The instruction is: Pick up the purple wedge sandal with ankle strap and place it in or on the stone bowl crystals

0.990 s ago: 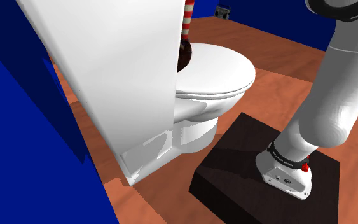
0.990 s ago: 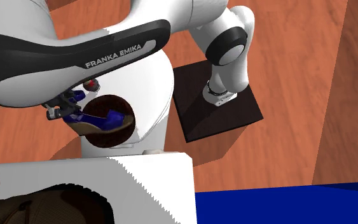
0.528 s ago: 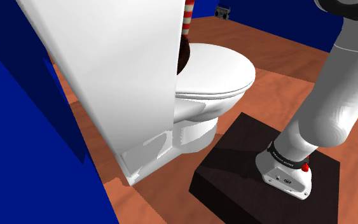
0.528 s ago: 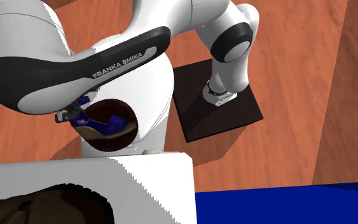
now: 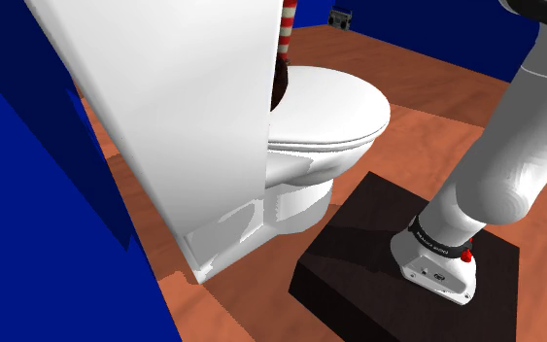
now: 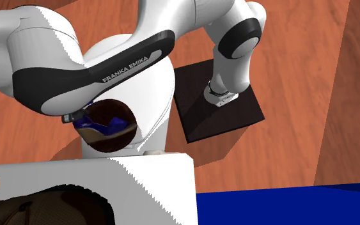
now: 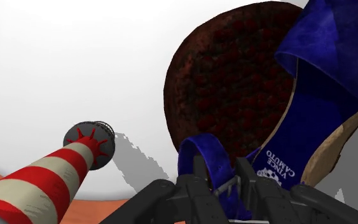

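The gripper (image 7: 225, 188) seemed clamped on the ankle strap (image 7: 204, 156) of the blue sandal (image 7: 323, 108), which hung tilted over the dark bowl (image 7: 225, 76) on the toilet lid (image 5: 334, 102). Let go so, it might catch the rim and topple toward the far striped lighthouse (image 7: 37, 184).

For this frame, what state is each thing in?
Toilet lid: shut.
Dark bowl: sitting on the lid.
Blue wedge sandal: held by its strap, over the bowl.
Claw: shut on the strap.
Striped tower: standing upside down.
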Controlling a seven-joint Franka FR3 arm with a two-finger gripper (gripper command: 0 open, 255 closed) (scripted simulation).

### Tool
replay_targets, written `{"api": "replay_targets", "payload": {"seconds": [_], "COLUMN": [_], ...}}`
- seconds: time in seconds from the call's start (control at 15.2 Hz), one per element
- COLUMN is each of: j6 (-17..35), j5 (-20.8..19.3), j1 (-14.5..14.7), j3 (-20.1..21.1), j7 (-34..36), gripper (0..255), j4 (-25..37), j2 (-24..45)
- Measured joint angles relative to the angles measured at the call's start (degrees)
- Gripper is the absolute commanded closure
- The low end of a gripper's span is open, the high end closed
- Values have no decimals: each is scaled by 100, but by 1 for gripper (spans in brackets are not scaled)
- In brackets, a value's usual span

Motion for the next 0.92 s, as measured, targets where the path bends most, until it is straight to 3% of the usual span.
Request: {"api": "replay_targets", "payload": {"seconds": [0.46, 0.53, 0.92], "j6": [298, 303, 320], "j5": [8, 13, 33], "j1": [9, 5, 3], "j3": [-16, -21, -19], "j7": [8, -8, -35], "gripper": [255, 0, 0], "j4": [-155, -156, -281], "j2": [-59, -52, -92]}}
